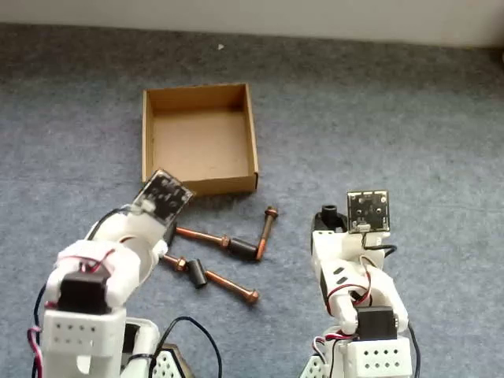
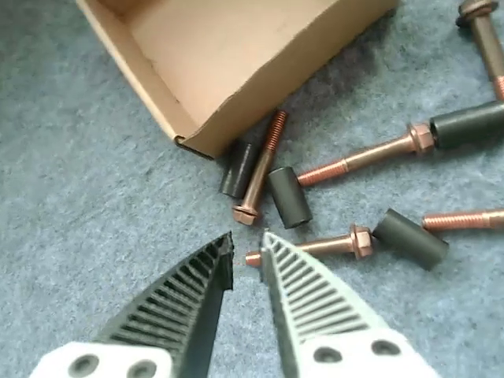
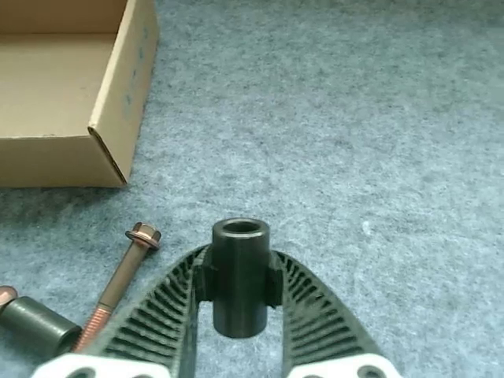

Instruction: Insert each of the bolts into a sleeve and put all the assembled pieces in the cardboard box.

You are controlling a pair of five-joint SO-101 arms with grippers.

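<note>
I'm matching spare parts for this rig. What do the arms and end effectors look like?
Left arm and right arm: white plastic shells, black servos, red, black and white wires. The left end effector has ribbed, tapered fingers, one black, one white; the right end effector's are ribbed too.

So the whole work surface is covered in a grey-blue carpet (image 1: 394, 118) with a short fuzzy pile. It looks kinda mottled up close, and it's the same stuff in both wrist views. Along the far edge in the high view there's a pale off-white strip (image 1: 315, 14) where the carpet ends; can't tell if that's a wall or bare tabletop. There's a tiny white speck (image 1: 220, 47) of lint sitting on the carpet near that far edge. Light is soft and even, with faint, short shadows.
</note>
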